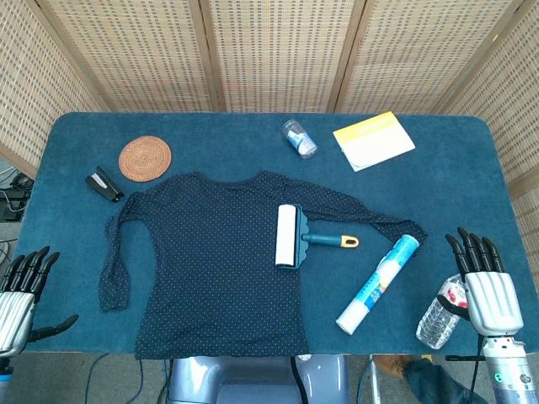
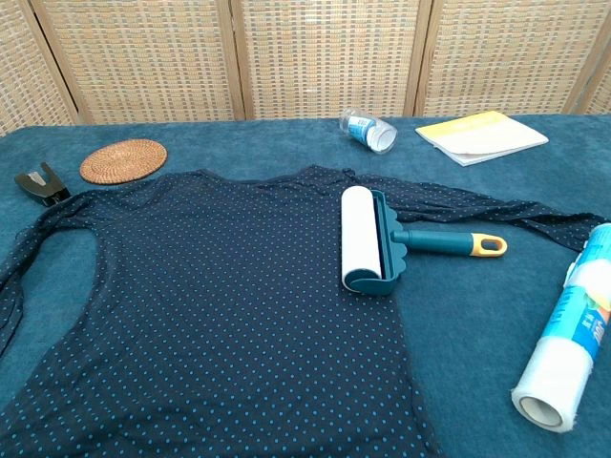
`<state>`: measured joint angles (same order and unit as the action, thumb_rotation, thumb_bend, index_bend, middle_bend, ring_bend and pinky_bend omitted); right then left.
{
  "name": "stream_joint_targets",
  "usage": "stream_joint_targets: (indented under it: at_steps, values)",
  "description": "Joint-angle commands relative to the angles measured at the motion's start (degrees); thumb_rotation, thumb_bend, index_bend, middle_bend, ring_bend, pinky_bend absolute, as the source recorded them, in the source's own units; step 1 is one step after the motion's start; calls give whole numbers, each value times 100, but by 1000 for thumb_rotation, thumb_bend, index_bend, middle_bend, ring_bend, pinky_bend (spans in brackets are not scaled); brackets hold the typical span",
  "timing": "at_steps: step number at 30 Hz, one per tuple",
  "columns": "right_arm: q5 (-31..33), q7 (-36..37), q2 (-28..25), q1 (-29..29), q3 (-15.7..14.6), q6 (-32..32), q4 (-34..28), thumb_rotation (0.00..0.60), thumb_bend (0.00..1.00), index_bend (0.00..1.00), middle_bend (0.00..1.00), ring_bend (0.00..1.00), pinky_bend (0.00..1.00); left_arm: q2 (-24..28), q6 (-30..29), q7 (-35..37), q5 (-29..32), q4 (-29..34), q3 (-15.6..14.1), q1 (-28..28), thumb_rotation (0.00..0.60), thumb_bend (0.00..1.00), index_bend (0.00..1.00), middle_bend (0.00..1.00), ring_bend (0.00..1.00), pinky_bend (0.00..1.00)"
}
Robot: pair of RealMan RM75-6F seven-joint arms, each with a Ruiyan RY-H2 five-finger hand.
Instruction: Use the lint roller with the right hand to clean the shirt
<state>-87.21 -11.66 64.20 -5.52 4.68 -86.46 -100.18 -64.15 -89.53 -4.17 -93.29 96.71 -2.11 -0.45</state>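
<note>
In the head view, the lint roller (image 1: 293, 236) is seen lying flat on the dotted navy shirt (image 1: 210, 269), its white adhesive drum resting on the fabric and its teal handle with the orange end loop (image 1: 349, 242) projecting off the shirt's edge toward the right hand (image 1: 487, 286). The roller is judged to be light and rigid, with a smooth plastic handle that could slip in a loose grasp; the drum is tacky and should not be touched, so the handle between the drum yoke and the orange loop is judged the correct place to take hold. The shirt is thin and soft and is expected to bunch or lift if the drum is dragged too hard. The right hand is released, fingers extended and apart, holding nothing; the roller lies well apart from it, forward and inboard, with a wrapped roll (image 1: 379, 284) lying between them and a water bottle (image 1: 440, 313) just beside the hand. The left hand (image 1: 21, 290) is likewise released and idle at the opposite table edge. In the chest view, neither hand is shown; the lint roller (image 2: 368, 239) is confirmed on the shirt (image 2: 210, 305), handle (image 2: 449, 242) pointing to the robot's right, clear of the fabric.
</note>
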Motion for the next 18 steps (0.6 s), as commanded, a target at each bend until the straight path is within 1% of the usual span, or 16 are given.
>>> stream_joint_targets:
  at_steps: [1,7,8,9,10,11,12,13,14,15,16,17,18]
  values:
    - [-8,-16,1,4,-8,-2,-6,600,0,0,0,0,0,2,-7,15,-5,-1,0,2,600,0,0,0,0,0]
    - [94,-24,1,-50,0,151,-42,600,0,0,0,0,0,-2,11,5,23,-10,12,-4,600,0,0,0,0,0]
    - [143,-116,-20,-157,43,311,-39,600,0,0,6,0,0,-14,48,-30,56,-17,31,-24,600,0,0,0,0,0]
    - [230,-298,-49,-334,174,496,-54,600,0,0,35,13,0,-33,105,-82,102,-12,57,-56,600,0,0,0,0,0]
    - [306,-422,-62,-442,262,604,-82,600,0,0,138,96,0,-46,138,-115,131,-6,70,-72,600,0,0,0,0,0]
    - [375,-510,-70,-520,320,694,-115,600,0,0,301,245,26,-54,157,-137,150,-3,79,-82,600,0,0,0,0,0]
    - [441,-583,-80,-599,374,791,-155,600,0,0,426,373,87,-62,178,-158,168,-3,85,-90,600,0,0,0,0,0]
    - [546,-660,-95,-750,465,983,-216,600,0,0,589,562,254,-72,213,-186,193,-3,92,-105,600,0,0,0,0,0]
    - [627,-695,-106,-860,529,1126,-253,600,0,0,704,701,484,-80,236,-201,210,-3,96,-115,600,0,0,0,0,0]
    - [718,-732,-116,-972,593,1278,-286,600,0,0,757,767,631,-87,258,-215,228,-2,99,-123,600,0,0,0,0,0]
    - [874,-799,-119,-1158,686,1537,-310,600,0,0,816,837,803,-95,286,-237,253,-3,105,-134,600,0,0,0,0,0]
    - [1114,-917,-53,-1545,817,2093,-322,600,0,0,858,884,910,-112,332,-278,313,-16,123,-150,600,0,0,0,0,0]
    - [1585,-1168,65,-1925,983,2597,-230,600,0,0,879,908,951,-134,382,-318,379,-18,141,-168,600,0,0,0,0,0]
